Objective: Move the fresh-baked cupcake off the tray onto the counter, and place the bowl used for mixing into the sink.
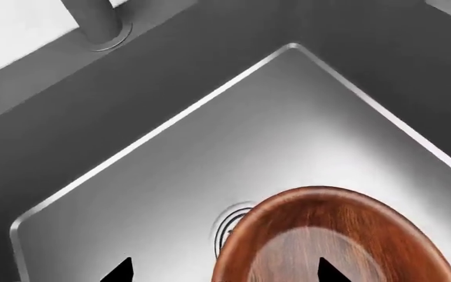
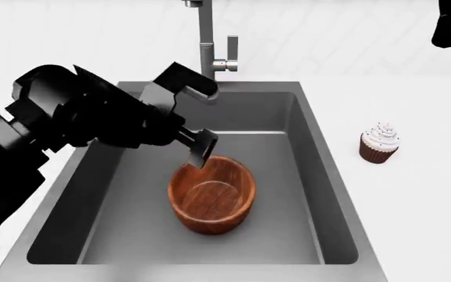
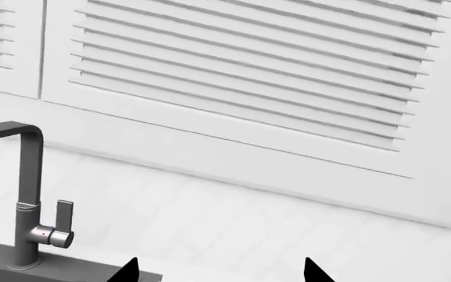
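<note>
While our left gripper hangs spread wide just above the far rim of the deep round reddish-brown wooden bowl, holding nothing, we judge the main risk to be a fingertip snagging that rim as we lift, tipping the bowl. It sits upright and empty on the floor of the rectangular dark grey sink, beside the round metal drain and below the tall steel faucet. The small white-frosted cupcake stands on the smooth white counter right of the sink. Our right gripper is parted and empty, raised facing the white louvred shutters.
</note>
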Robot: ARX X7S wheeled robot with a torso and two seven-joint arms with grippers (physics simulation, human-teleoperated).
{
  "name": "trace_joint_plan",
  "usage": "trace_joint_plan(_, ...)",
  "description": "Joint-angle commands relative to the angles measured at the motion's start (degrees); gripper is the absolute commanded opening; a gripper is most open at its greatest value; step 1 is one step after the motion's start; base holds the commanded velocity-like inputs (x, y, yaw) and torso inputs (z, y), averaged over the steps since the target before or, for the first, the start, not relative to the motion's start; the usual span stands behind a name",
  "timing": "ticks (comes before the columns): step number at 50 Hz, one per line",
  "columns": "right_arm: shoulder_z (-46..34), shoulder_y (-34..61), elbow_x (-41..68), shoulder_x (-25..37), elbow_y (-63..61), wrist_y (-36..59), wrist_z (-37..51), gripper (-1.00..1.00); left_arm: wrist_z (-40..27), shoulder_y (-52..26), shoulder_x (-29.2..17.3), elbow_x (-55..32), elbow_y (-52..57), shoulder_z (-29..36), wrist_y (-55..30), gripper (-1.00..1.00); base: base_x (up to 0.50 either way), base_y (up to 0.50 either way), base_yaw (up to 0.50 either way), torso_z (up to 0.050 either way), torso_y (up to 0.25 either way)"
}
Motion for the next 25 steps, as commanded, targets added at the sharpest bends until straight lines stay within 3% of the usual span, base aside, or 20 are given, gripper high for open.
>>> trace_joint_plan(1,5.19,-8.72,0.51,3.40,-7.79,-9.13,-0.06,1.00,-16.17,-0.46,-13.32,-8.14,27.35,-7.31,-0.27,1.00,0.00,0.00,0.00,0.000,0.010)
trace_joint_plan(16,15.66,-27.40,-3.52,7.99,-23.61,-24.73,2.37,1.00,-32.87,-1.71,-24.44,-17.02,50.97,-16.37,4.75,1.00,0.00,0.00,0.00,0.000,0.000)
trace_joint_plan(25,23.17,-47.91,-19.93,4.90,-30.07,-39.75,1.57,1.00,-37.55,0.59,-28.70,-18.00,60.01,-19.73,9.68,1.00,0.00,0.00,0.00,0.000,0.000)
